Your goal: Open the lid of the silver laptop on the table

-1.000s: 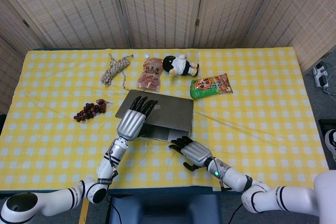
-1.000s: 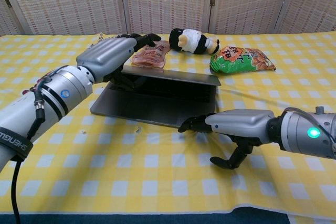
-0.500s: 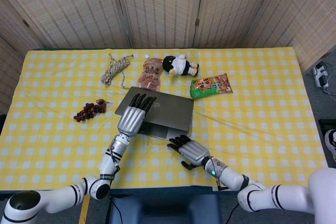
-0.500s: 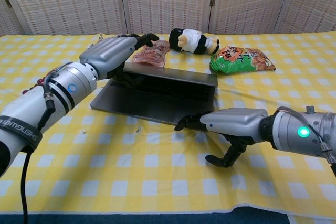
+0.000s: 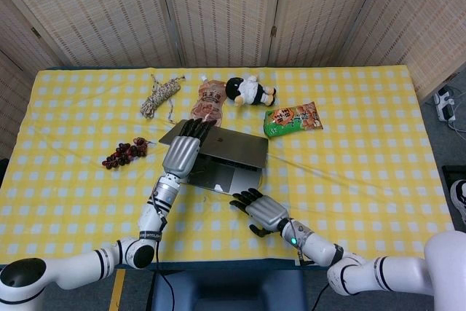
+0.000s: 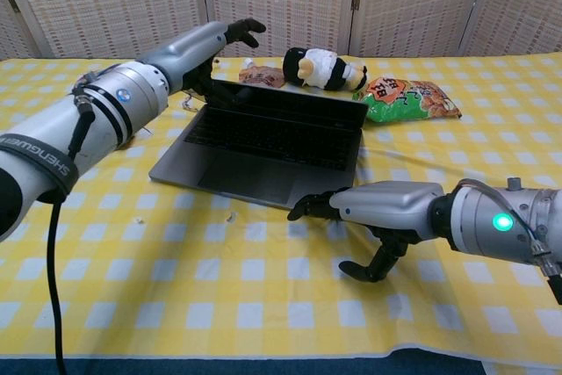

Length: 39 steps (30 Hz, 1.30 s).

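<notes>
The silver laptop [image 5: 231, 152] lies mid-table with its lid partly raised, so the keyboard [image 6: 272, 133] shows in the chest view. My left hand [image 6: 206, 41] pushes the lid's upper left corner, fingers raised above its top edge; from the head view the left hand [image 5: 183, 149] covers the lid's left side. My right hand [image 6: 382, 210] lies flat on the cloth at the laptop's front right corner. Its fingertips [image 6: 307, 208] touch the edge of the base and its thumb curls down to the table. It holds nothing.
Behind the laptop are a black-and-white plush toy [image 5: 249, 90], a green snack bag [image 5: 293, 118], a brown food packet [image 5: 208, 100] and a coil of rope [image 5: 160, 96]. Dark grapes [image 5: 125, 154] lie left of the laptop. The table's front edge runs some way below my right hand.
My left hand has swung the lid up and back from a narrow gap to well open, baring the keyboard. My right hand has stayed at the base's front corner.
</notes>
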Motion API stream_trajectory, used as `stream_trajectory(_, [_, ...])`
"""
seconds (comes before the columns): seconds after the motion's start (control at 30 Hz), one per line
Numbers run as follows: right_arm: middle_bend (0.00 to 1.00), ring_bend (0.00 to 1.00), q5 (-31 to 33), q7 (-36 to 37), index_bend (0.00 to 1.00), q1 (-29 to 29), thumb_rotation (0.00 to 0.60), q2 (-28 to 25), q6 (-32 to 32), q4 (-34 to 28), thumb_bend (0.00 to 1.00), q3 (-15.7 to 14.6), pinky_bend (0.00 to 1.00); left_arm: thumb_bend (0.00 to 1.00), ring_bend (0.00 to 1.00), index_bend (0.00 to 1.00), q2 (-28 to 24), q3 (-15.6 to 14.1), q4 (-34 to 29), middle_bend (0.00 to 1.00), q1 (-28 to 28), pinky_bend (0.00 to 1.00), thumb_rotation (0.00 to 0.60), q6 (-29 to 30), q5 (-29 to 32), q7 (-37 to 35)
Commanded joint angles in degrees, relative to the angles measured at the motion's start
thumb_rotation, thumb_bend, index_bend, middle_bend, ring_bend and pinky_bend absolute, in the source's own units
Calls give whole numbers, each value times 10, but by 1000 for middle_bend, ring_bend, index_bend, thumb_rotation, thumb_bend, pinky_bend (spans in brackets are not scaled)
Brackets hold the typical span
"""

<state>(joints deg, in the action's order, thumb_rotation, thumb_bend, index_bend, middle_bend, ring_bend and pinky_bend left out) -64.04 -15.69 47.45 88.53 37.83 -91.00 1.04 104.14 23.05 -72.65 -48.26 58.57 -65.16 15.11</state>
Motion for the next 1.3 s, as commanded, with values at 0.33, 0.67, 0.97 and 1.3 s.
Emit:
stream_trajectory(0.33, [1,0,5,-2,0,2,600,-5,11,-8,551,-1,0,501,0,66,-11,29,-25,167,-36,0,600,9,45,50])
stream_trajectory(0.67, [1,0,8,-2,0,7,600,-5,17,-10,551,1,0,500,0,50,-15,44,-14,145,-83,0,600,-5,92,112])
stream_trajectory(0.97, [1,0,12,-3,0,11,600,-3,17,-7,551,2,0,500,0,39,-14,47,21,138,-119,0,600,-12,122,148])
stream_trajectory(1.3, [1,0,21,-7,0,17,600,1,15,-3,550,1,0,499,0,23,-19,54,60,126,-140,0,600,-13,172,177])
